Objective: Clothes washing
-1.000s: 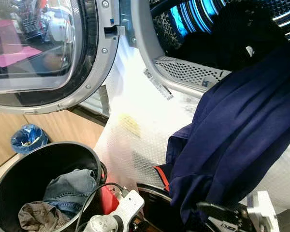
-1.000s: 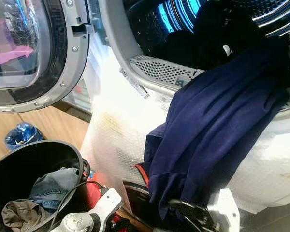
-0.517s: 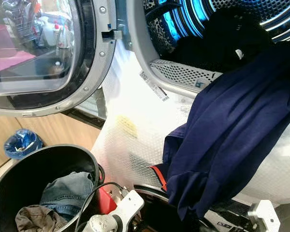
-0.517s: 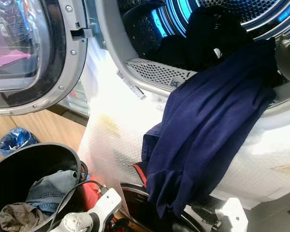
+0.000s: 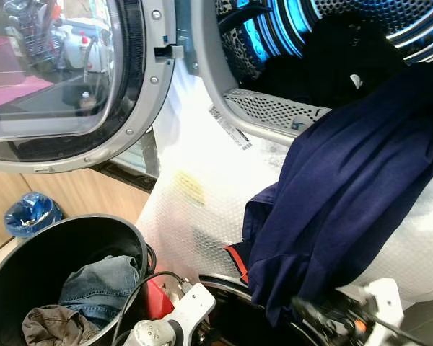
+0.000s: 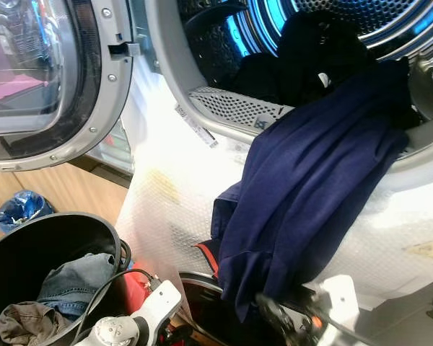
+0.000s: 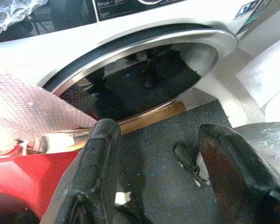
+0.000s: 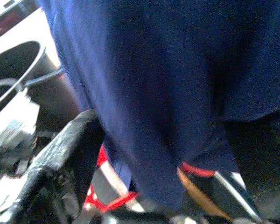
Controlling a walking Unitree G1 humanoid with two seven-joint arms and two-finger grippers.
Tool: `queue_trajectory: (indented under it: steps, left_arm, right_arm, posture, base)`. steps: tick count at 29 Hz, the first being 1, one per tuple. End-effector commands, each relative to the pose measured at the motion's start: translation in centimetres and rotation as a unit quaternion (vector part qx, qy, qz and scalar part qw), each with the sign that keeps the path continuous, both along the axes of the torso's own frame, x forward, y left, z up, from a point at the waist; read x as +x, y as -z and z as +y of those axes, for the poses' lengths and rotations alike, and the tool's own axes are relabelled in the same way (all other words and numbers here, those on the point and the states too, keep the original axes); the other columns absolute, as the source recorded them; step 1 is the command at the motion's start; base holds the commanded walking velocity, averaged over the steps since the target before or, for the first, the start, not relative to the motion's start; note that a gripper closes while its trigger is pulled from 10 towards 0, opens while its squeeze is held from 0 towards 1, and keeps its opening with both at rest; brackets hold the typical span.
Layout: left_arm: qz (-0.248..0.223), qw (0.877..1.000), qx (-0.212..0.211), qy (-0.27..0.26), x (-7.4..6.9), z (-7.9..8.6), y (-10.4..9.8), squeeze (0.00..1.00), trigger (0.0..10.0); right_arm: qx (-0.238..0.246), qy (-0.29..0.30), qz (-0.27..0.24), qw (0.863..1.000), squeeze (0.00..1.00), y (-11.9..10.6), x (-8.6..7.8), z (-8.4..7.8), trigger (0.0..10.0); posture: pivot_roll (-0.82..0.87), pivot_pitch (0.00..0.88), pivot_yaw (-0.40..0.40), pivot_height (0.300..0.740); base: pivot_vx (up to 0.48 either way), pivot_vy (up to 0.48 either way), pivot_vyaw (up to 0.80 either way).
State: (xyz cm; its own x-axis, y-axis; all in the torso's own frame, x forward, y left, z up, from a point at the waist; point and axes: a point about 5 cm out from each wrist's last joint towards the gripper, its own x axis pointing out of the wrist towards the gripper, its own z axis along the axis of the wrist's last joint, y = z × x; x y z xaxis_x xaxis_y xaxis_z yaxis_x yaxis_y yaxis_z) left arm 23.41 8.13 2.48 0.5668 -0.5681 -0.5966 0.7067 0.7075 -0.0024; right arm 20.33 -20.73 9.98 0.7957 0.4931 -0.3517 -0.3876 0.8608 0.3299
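We see the left arm (image 5: 175, 323) as a white-and-silver bracket with a round silver joint and looping black cables. The left gripper (image 7: 154, 182) has two long, matte black fingers (image 7: 100, 158) with scuffed surfaces. The right arm (image 6: 339, 299) shows a white block with screw holes, a black finger and an orange spot.

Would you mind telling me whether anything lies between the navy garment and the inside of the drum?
Nothing visible blocks it. The navy garment hangs over the drum's rim, with dark clothes already deeper inside and the door swung open to the left. The right gripper sits by the garment's lower hem.
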Motion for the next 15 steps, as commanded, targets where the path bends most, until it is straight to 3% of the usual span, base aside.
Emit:
queue_trajectory:
  steps: [1, 3, 4, 6, 15]
  left_arm:
    - [0.005, 1.0, 0.008, -0.006, -0.2, 0.4, 0.3, 0.0, 10.0]
    - [0.005, 1.0, 0.008, -0.007, -0.1, 0.4, 0.3, 0.0, 10.0]
    - [0.005, 1.0, 0.008, -0.007, -0.1, 0.3, 0.3, 0.0, 10.0]
    - [0.005, 1.0, 0.008, -0.009, -0.1, 0.3, 0.3, 0.0, 10.0]
    - [0.005, 1.0, 0.008, -0.009, -0.1, 0.3, 0.4, 0.0, 10.0]
  right_arm:
    - [0.001, 0.019, 0.009, 1.0, 0.0, 0.0, 0.1, -0.1, 10.0]
    - [0.004, 0.026, 0.008, 1.0, 0.0, -0.1, 0.4, 0.2, 10.0]
    - [0.012, 0.028, 0.006, 1.0, 0.0, -0.2, 0.4, 0.3, 4.7]
    - [0.022, 0.022, -0.001, 1.0, 0.0, -0.6, 0.4, 0.6, 0.0]
    - [0.015, -0.002, -0.014, 1.0, 0.0, -1.5, 0.5, 0.6, 0.0]
  posture:
    - [-0.16, 0.098, -0.027, 0.74]
    - [-0.16, 0.097, -0.028, 0.74]
    - [-0.16, 0.097, -0.027, 0.74]
    - [-0.15, 0.097, -0.029, 0.74]
    - [-0.16, 0.097, -0.028, 0.74]
  base:
    - [0.0, 0.0, 0.0]
    - [0.0, 0.0, 0.0]
    - [0.0, 0.0, 0.0]
    - [0.0, 0.0, 0.0]
    - [0.0, 0.0, 0.0]
